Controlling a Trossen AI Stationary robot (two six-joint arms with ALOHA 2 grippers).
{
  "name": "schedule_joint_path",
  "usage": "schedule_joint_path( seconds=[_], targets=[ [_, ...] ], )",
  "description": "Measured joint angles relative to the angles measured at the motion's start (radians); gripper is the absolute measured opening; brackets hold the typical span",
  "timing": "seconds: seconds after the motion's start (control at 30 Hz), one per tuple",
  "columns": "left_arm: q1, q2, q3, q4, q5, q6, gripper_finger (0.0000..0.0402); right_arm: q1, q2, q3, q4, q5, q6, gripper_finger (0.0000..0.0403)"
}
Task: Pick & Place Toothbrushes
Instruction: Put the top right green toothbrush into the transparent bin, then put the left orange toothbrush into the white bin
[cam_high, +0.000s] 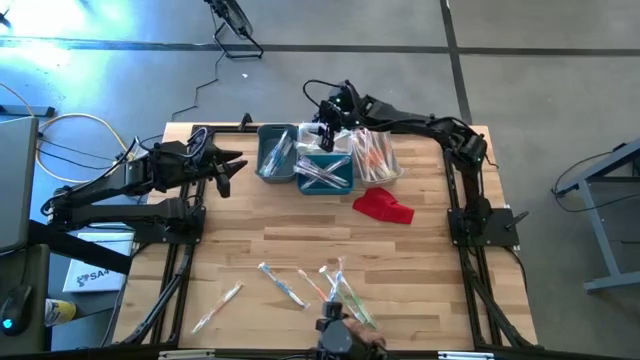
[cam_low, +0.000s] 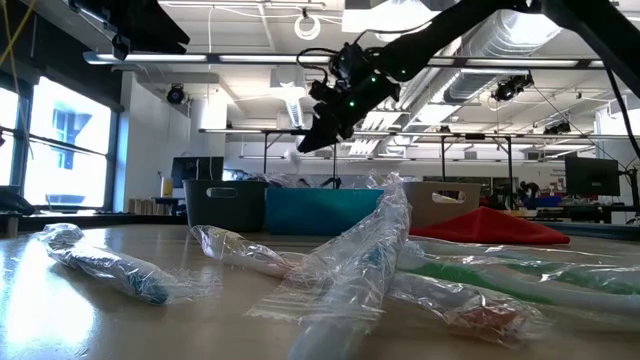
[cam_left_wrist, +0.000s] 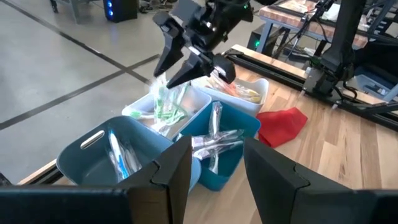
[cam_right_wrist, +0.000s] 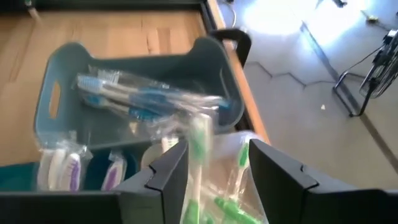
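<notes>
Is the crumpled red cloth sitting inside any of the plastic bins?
No. In the high view the crumpled red cloth lies on the bare wooden table, beside the cluster of bins, not in one.

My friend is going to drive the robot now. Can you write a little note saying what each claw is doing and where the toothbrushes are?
Right gripper: open above the bins at the table's far edge, a green toothbrush blurred just below its fingers.
Left gripper: open, waiting left of the bins, holding nothing.
Done: blue brushes in the grey bin, purple in the teal bin, green and orange in the white bins.
Left: several wrapped toothbrushes still loose at the near edge.
</notes>
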Motion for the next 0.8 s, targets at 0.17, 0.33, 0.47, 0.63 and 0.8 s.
schedule_joint_path(
  seconds=[0.17,0.33,0.47,0.63,0.8],
  targets=[
    [0.0,0.0,0.0,0.0,0.0,0.0,0.0143,-0.005,0.0,0.0,-0.107,0.005,-0.003,0.0163],
    [0.0,0.0,0.0,0.0,0.0,0.0,0.0143,0.001,0.001,0.0,-0.201,0.088,-0.025,0.0165],
    [0.0,0.0,0.0,0.0,0.0,0.0,0.0143,0.005,-0.005,0.0,-0.187,0.097,-0.01,0.0158],
    [0.0,0.0,0.0,0.0,0.0,0.0,0.0143,0.027,-0.05,-0.001,-0.153,0.102,0.035,0.0137],
    [0.0,0.0,0.0,0.0,0.0,0.0,0.0143,0.061,-0.119,0.0,-0.131,0.097,0.038,0.0113]
  ],
)
